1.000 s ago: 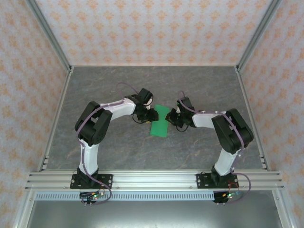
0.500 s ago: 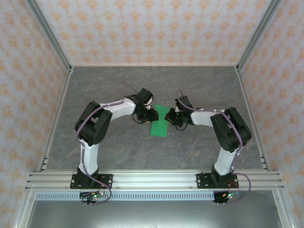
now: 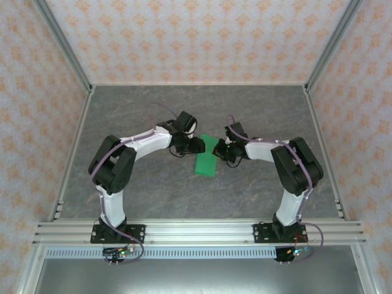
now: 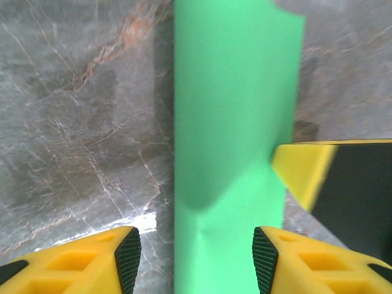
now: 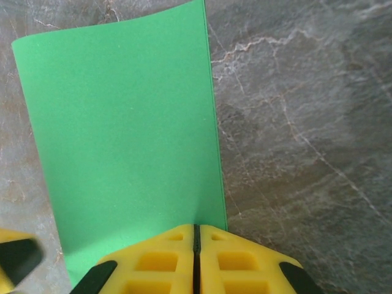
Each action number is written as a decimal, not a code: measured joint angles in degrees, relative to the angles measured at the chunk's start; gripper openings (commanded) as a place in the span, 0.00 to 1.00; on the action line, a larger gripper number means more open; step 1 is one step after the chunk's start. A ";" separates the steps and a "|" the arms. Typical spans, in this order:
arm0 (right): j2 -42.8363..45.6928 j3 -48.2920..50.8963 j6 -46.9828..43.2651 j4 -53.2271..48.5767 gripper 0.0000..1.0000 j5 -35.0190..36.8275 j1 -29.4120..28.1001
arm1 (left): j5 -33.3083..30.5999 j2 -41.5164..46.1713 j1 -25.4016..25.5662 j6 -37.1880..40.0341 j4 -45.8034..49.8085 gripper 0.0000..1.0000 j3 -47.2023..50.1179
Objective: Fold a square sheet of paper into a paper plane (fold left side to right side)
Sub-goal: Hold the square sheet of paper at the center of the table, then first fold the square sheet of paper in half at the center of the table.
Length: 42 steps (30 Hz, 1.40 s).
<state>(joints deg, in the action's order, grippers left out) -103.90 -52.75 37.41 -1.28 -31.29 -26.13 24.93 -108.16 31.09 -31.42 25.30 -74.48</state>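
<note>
The square sheet of paper (image 3: 206, 159) lies folded into a bright green rectangle on the table between both arms. In the left wrist view the sheet of paper (image 4: 233, 122) runs up the middle, and my left gripper (image 4: 196, 260) stands open astride its near end, with neither pad touching it. My left gripper (image 3: 199, 146) sits at the sheet's upper left corner. My right gripper (image 5: 196, 242) is shut, its tips resting on the sheet of paper (image 5: 122, 135) near its long right edge. My right gripper (image 3: 220, 150) comes in from the right.
The grey marbled table (image 3: 153, 190) spreads around the sheet. Patterned walls and metal frame posts (image 3: 61, 43) close in three sides. A rail (image 3: 196, 233) carries both arm bases at the near edge. A right fingertip (image 4: 300, 171) pokes into the left wrist view.
My left gripper has opened wider and its arm has lifted, the elbow swinging left. My right gripper has kept its place at the sheet and stayed shut.
</note>
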 measured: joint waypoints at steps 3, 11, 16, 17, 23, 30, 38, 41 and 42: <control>-0.11 -0.28 -0.02 -0.44 0.11 0.00 0.00 | 0.37 2.14 0.00 -0.24 -0.44 0.43 0.00; -0.20 -0.52 -0.04 -0.85 0.11 0.02 0.00 | 7.74 0.33 0.07 -1.60 -5.60 0.32 0.04; -0.20 -0.55 -0.20 -0.87 0.11 0.02 0.00 | 9.20 -4.42 0.33 -1.73 -6.91 0.32 0.04; -0.20 -0.59 -0.22 -0.94 0.11 0.02 0.00 | 9.16 -5.22 0.33 -1.70 -6.88 0.32 0.04; -0.22 -0.92 -0.48 -1.64 0.11 0.28 -0.02 | 8.46 -7.54 0.42 -1.49 -6.21 0.32 0.04; -0.39 -1.60 -1.46 -2.80 0.11 0.90 -0.24 | 8.17 -7.02 0.26 -1.53 -8.28 0.32 1.97; -0.52 -1.90 -1.73 -3.08 0.11 1.11 -0.48 | 8.35 -2.82 -0.66 -1.51 -12.76 0.32 8.94; -0.52 -1.92 -1.73 -3.08 0.11 1.11 -0.50 | 8.59 -0.24 -1.95 -1.53 -12.55 0.32 11.91; -0.52 -1.92 -1.73 -3.08 0.11 1.09 -0.50 | 8.52 0.63 -2.47 -1.53 -12.00 0.32 12.83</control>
<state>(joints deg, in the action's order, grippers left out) -104.42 -54.68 35.68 -4.36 -30.20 -26.63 33.45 -107.53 28.62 -32.95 13.30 -61.65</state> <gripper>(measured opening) 0.111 0.323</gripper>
